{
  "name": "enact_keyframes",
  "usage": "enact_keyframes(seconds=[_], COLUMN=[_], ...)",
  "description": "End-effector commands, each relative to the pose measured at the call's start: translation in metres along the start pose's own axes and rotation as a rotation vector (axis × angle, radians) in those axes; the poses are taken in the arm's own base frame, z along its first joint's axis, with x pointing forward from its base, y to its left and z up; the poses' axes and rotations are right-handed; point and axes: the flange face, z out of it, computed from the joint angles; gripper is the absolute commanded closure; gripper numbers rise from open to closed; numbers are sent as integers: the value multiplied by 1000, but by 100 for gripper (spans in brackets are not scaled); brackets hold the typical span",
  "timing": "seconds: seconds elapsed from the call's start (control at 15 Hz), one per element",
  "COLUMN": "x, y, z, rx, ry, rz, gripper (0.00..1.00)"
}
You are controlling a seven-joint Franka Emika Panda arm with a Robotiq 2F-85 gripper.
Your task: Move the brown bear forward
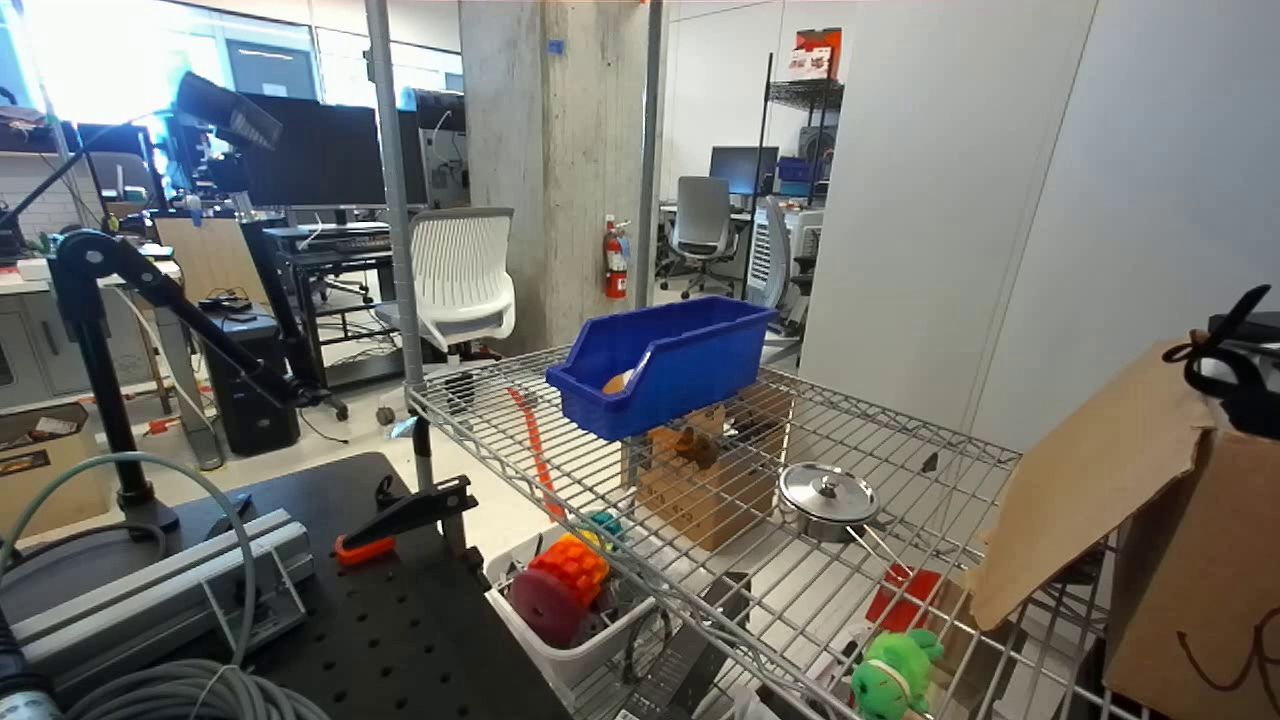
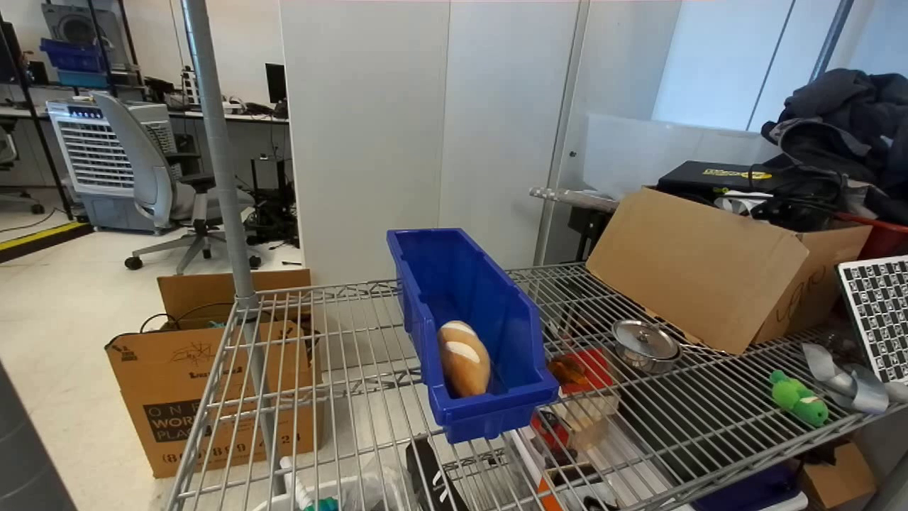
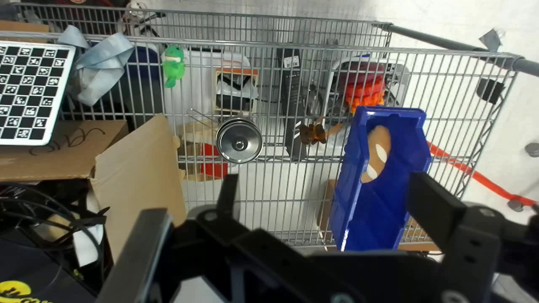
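Shelf [image 3: 273, 159] of wire carries tan cardboard [image 2: 699, 266] well apart from the blue bin [image 2: 496, 416], plus the bin itself. Gripper [image 3: 324, 189], in wrist view, shows jaws spread wide, overlapping the bin's edge; lidded pot [image 3: 236, 139] stands apart, off the bin's long side; bread loaf [image 2: 464, 362] lies inside the bin. Brown bear [image 3: 310, 134] lies on the shelf, just beside the bin, on its pot side.
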Motion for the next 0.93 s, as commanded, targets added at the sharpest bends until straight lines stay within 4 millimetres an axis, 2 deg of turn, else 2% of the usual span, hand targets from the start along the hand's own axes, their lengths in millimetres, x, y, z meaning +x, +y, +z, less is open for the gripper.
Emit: enact_keyframes(seconds=[0.0,0.2,0.4,0.67,0.87], x=[43,71,99,125,135], y=[-21,-37,-50,-69,-82], z=[59,126,208,314,371], rx=[59,124,84,48,-9], ry=[-96,-109,-173,-250,-272], rz=[5,74,133,178,172], gripper=[0,0,0,0,0])
